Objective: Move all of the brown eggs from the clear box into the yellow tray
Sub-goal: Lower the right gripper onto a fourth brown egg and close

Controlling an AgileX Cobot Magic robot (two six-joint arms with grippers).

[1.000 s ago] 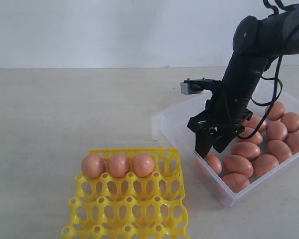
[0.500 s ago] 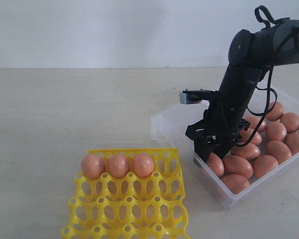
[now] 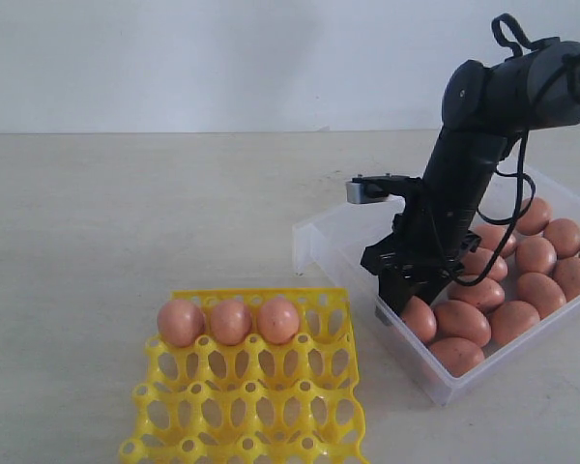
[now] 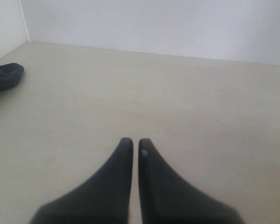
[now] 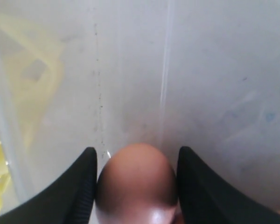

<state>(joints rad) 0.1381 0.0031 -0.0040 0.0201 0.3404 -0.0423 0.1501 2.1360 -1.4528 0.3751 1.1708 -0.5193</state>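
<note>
The yellow tray lies at the front with three brown eggs along its far row. To its right, the clear box holds several more brown eggs. My right gripper reaches down into the box's near-left corner. In the right wrist view its fingers press both sides of one brown egg, which rests on the box floor. My left gripper hangs shut and empty over bare table, and it does not appear in the exterior view.
The box's low left wall stands between the held egg and the tray. The tray shows as a yellow blur through the plastic. A dark object lies on the table far from my left gripper.
My right gripper dropped into the box over the nearest egg, and its jaws narrowed onto that egg. The tray and its eggs stayed put.
</note>
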